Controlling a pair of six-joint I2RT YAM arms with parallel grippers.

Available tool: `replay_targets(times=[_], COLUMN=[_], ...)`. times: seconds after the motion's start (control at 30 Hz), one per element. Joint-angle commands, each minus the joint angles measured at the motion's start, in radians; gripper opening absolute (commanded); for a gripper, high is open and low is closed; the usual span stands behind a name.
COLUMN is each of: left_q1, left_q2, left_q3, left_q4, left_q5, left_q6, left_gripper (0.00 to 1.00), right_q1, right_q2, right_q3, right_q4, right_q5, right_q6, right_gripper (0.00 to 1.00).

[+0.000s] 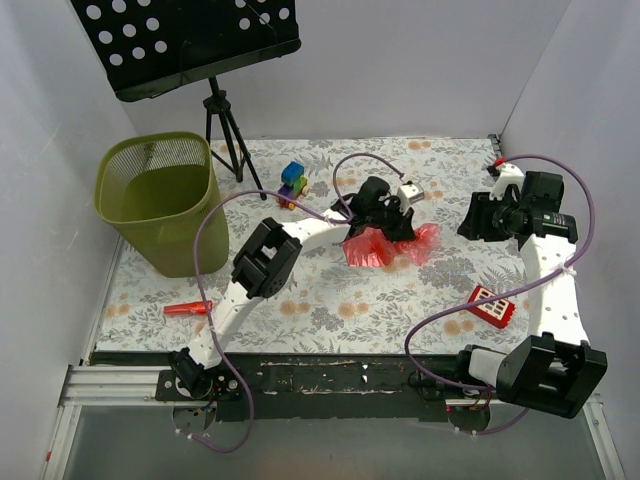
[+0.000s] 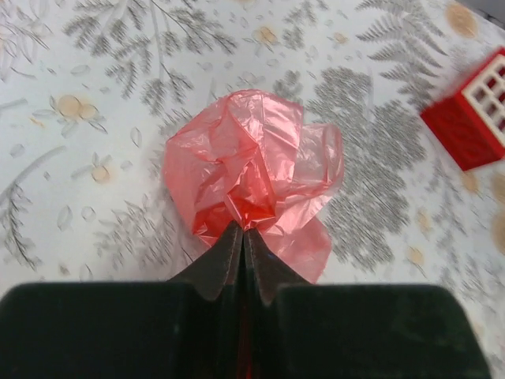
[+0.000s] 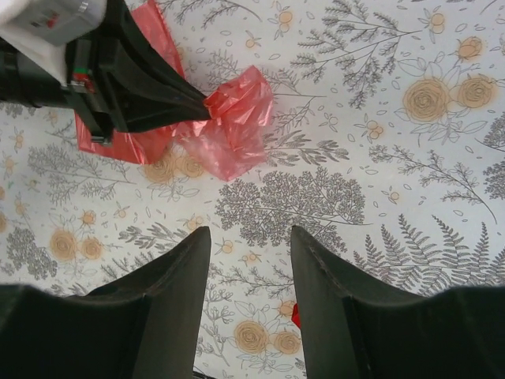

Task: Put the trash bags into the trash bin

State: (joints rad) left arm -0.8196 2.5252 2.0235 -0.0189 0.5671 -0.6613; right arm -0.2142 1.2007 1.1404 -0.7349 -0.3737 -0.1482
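**Desk:** Mid-table, what's in the shot?

**Robot:** My left claw (image 2: 243, 233), tips pressed together, pinching a fold of the crumpled red trash bag (image 2: 252, 158) at the middle of the flowered table (image 1: 330, 300). The film bunches out just ahead of the tips, and red shows in the seam between the jaws.

**Desk:** And the other arm?

**Robot:** My right claw (image 3: 248, 237) hangs spread and holds nothing. It is near the bag's right side but apart from it.

**Desk:** Where does the bag go?

**Robot:** The olive trash bin (image 1: 180, 250) stands mouth up at the far-left corner, well apart from the bag. From my left claw it lies leftward and slightly farther back, and the left arm is the nearer one. By my reckoning, the move is to lift and carry left over the rim. The bag is a wad with no clear long axis. A flat red patch under my left wrist may be part of it or a second bag; I cannot tell.
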Motion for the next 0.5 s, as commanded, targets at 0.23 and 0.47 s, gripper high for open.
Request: replay_targets(times=[0.23, 0.47], left_q1=[0.106, 0.117], left_q2=[-0.701, -0.980], left_q3=[-0.449, -0.601], left_q4=[0.160, 0.030], left_q5=[0.393, 0.432], left_q6=[-0.081, 0.132], left_gripper=[0.00, 0.00], right_q1=[-0.005, 0.021], right_q2=[-0.035, -0.006], right_q3=[-0.022, 0.041], right_q4=[0.077, 0.159], right_q5=[-0.370, -0.873], right_q6=[-0.157, -0.093], right_gripper=[0.60, 0.68])
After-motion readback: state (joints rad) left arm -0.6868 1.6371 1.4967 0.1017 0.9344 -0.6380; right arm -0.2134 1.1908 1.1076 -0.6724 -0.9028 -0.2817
